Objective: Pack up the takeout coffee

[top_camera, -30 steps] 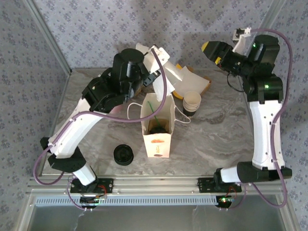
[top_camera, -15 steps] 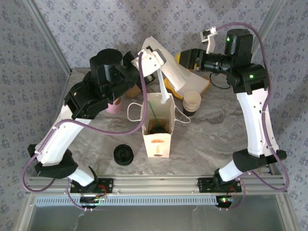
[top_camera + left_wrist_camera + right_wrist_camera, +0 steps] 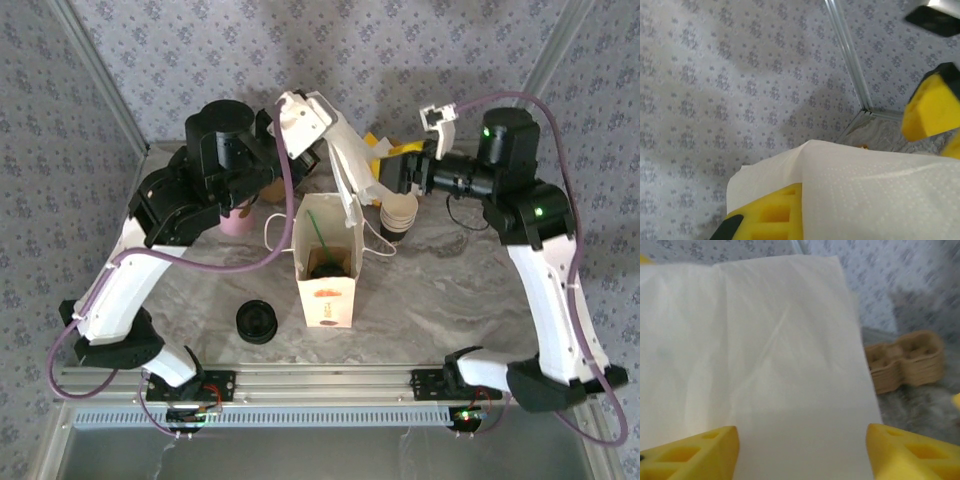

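left fingers (image 3: 767,216) pinching white napkin (image 3: 880,195) over open paper bag (image 3: 326,292) on bench (image 3: 450,285), right fingers (image 3: 690,452) spread either side of napkin

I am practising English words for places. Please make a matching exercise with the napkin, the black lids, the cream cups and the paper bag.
Things:
1. white paper napkin
2. low pile of round black plastic lids
3. stack of lidless cream paper cups
4. white paper bag

Places:
a. stands open in the middle of the grey marbled table
b. lies left of the bag
c. hangs from the shut left gripper
d. stands right of the bag, farther back

Pairs: 1-c, 2-b, 3-d, 4-a
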Motion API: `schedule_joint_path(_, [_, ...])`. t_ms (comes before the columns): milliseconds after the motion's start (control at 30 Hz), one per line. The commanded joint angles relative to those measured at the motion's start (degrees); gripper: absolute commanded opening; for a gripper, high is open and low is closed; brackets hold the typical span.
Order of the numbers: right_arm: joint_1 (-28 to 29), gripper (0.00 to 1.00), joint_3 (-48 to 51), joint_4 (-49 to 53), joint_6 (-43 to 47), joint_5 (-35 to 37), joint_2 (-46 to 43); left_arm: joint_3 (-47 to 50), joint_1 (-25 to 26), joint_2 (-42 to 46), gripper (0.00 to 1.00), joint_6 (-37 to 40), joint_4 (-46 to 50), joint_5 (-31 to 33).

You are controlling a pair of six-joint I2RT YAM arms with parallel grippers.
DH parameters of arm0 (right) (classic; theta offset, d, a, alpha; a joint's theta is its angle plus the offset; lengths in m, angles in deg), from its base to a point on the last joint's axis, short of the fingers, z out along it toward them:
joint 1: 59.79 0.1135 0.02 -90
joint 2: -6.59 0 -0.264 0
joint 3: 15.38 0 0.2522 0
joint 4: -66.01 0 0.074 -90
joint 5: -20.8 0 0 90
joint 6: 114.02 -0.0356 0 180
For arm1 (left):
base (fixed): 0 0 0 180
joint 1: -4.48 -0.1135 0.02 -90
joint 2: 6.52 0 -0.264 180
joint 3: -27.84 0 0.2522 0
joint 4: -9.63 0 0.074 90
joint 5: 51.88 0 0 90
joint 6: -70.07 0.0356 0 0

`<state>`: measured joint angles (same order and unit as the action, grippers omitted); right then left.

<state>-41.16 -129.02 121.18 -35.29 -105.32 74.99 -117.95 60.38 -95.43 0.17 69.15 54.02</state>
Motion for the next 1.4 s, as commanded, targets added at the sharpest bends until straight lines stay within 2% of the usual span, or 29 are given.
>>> schedule_joint_path(0, [0.78,0.75,6.79,-13.29,10.29,6.1,-6.39,-4.39,-0.43,-0.63,0.0,-5.98,3.54,1.14])
schedule_joint_path(167, [5.58,0.88,13.51,-18.53,30.07,3.73,-13.06,-8.76,-0.57,-2.43,0.0,-11.16,8.36,3.89])
schedule_joint_path(267, [8.91,0.98,14.22,-19.51,35.74,6.66,-14.33,-8.14,-0.62,-2.2,0.0,-12.59,8.67,4.49])
schedule_joint_path(500, [19.77,1.0,11.91,-19.58,44.4,15.98,-11.23,-7.54,-0.6,-2.36,0.0,-13.56,7.47,6.28])
schedule_joint_path(600, [22.23,1.0,10.72,-21.16,43.67,19.31,-8.52,-7.54,-0.62,-2.5,0.0,-13.68,7.08,7.01])
schedule_joint_path(900, [23.81,1.0,10.58,-28.29,35.13,20.41,-4.56,-7.33,-0.62,-2.59,0.0,-13.57,6.8,9.74])
schedule_joint_path(1200, [25.4,1.0,11.27,-26.27,34.13,19.27,-6.8,-7.36,-0.79,-2.94,0.0,-12.36,5.41,12.26])
schedule_joint_path(1367, [25.49,1.0,12.73,-28.5,31.1,21.06,-7.58,-7.53,-0.79,-3.29,0.0,-12.6,4.35,12.47])
